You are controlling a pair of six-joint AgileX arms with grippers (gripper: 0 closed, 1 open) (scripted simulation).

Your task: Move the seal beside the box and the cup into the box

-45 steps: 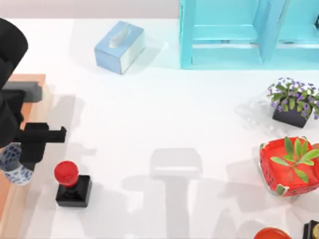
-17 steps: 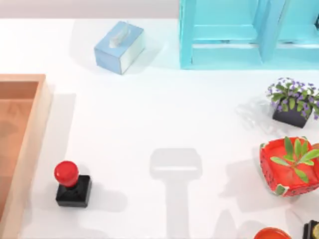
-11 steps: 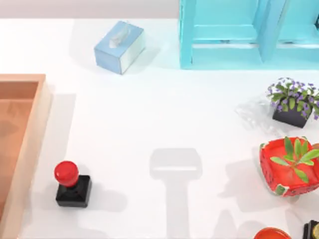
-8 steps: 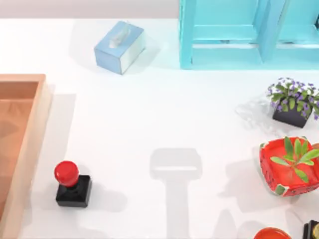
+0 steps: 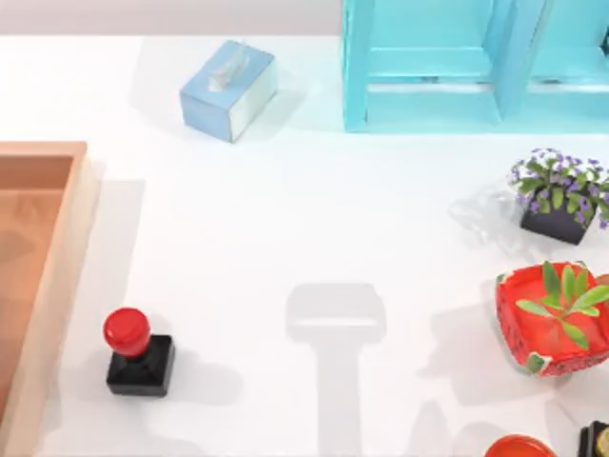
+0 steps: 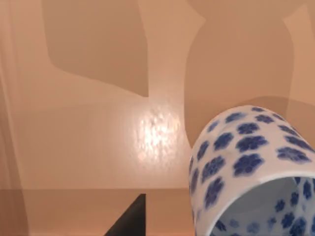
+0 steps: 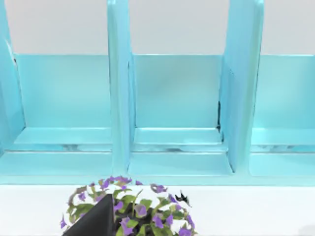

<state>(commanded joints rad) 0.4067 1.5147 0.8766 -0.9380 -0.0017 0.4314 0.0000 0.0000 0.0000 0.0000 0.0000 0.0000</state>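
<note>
The seal [image 5: 138,352], a red ball knob on a black block, stands upright on the white table just right of the box [image 5: 59,286], apart from its pale rim. The box's orange-brown inside runs off the table's left edge. In the left wrist view the cup [image 6: 251,162], white with blue flowers, hangs or lies tilted close over the box floor [image 6: 98,147], its mouth turned toward the camera. A dark part of my left gripper [image 6: 130,221] shows beside the cup with a gap between them. My right gripper [image 7: 93,221] is out of the top view, facing the purple flowers.
A light-blue tissue box [image 5: 228,89] sits at the back left and a turquoise shelf [image 5: 476,67] at the back right. A purple flower pot [image 5: 559,195], a red watermelon plant bowl [image 5: 552,319] and a red object [image 5: 519,447] stand along the right.
The left arm with the cup, over the box's rim 2.7 s ago, has moved left out of the top view. Nothing has shifted in the last second.
</note>
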